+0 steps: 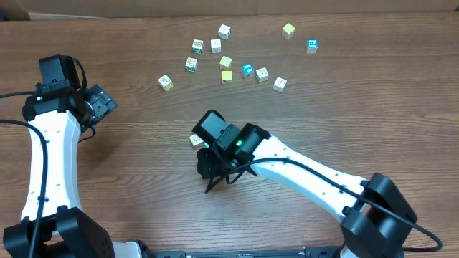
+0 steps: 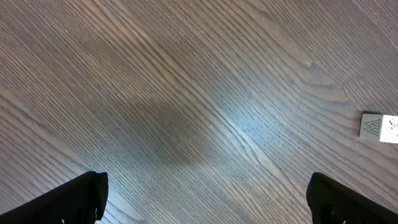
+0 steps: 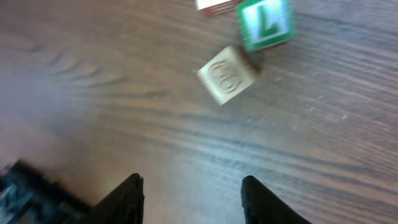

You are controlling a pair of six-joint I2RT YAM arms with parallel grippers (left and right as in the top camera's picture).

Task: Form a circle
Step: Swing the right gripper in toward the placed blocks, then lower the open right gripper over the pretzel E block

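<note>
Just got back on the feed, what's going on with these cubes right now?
The right gripper hangs low over the table near its middle, jaws apart with nothing between them. Just ahead of it a tan cube and a green-faced cube lie close together. The left gripper sits off to the left, wide open and empty, a whitish cube at the edge of its view. The other loose cubes are scattered at the far side; no finished circle shows from overhead.

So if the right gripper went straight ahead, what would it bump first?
Probably the tan block, just ahead of the right gripper, slightly off its middle line. The green block sits farther behind. Depth is hard to judge here.
</note>
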